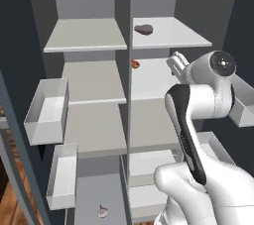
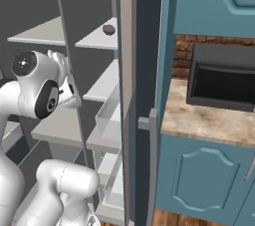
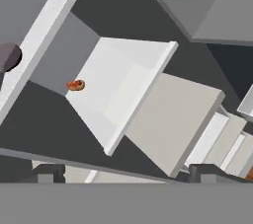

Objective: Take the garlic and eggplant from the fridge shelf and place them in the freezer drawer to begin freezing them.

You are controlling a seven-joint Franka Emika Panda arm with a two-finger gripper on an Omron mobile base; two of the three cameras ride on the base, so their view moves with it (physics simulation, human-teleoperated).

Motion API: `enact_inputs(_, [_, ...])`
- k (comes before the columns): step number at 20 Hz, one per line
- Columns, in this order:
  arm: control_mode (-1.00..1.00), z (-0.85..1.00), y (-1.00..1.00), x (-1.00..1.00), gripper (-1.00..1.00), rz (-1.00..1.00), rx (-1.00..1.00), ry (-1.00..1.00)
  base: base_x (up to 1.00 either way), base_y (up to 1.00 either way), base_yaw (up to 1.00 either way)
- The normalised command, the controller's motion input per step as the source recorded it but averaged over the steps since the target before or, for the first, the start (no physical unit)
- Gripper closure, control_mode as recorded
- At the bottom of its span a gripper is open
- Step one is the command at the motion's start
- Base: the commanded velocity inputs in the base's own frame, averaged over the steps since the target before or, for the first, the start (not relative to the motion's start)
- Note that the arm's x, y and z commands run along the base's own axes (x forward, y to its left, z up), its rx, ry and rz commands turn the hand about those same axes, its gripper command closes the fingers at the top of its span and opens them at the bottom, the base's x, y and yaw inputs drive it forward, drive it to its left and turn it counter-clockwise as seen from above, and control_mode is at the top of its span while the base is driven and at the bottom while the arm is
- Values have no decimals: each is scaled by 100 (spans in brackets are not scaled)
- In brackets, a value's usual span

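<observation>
The eggplant (image 1: 143, 29) lies on the top right fridge shelf (image 1: 171, 35), near the shelf's back left corner, at about 12 o'clock in the left base view. In the right base view the eggplant (image 2: 108, 30) sits on the same shelf, close to the door edge; in the hand view it shows as a dark rounded lump (image 3: 8, 56) at 9 o'clock, cut by the frame. One shelf lower, a small orange-red item (image 1: 135, 63) rests by the central divider (image 1: 123, 70), and the hand view shows it (image 3: 75, 85) near the back corner of its pale board.

The garlic (image 1: 102, 212) lies well below, at 6 o'clock in the left base view, on the grey floor of the freezer drawer (image 1: 94, 194) in the left column, well apart from the eggplant.

The gripper (image 1: 177, 64) points into the right column at the level of the second shelf, below and right of the eggplant and touching nothing. Its jaws stand wide and empty, the two dark fingertips (image 3: 45, 173) far apart at the bottom of the hand view.

Pale door bins (image 1: 47, 110) hang at 9 o'clock, another (image 1: 243, 107) at 3 o'clock beside the arm. Past the open door, the right base view shows a teal cabinet (image 2: 199, 180), a stone surface (image 2: 209, 118) and a dark microwave (image 2: 222, 78).
</observation>
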Motion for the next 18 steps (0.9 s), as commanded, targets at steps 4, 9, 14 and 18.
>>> enact_inputs(4, [-100, 100, -12, -13, -100, 0, -4, -5, 0, 0, 0])
enact_inputs(9, [-100, 97, -9, -3, -100, 5, -18, 1, 0, 0, 0])
enact_inputs(14, [-100, 19, -70, 0, -100, 34, -23, 3, 0, 0, 0])
enact_inputs(18, [-100, -10, -60, 26, -100, 60, -29, 0, 0, 0, 0])
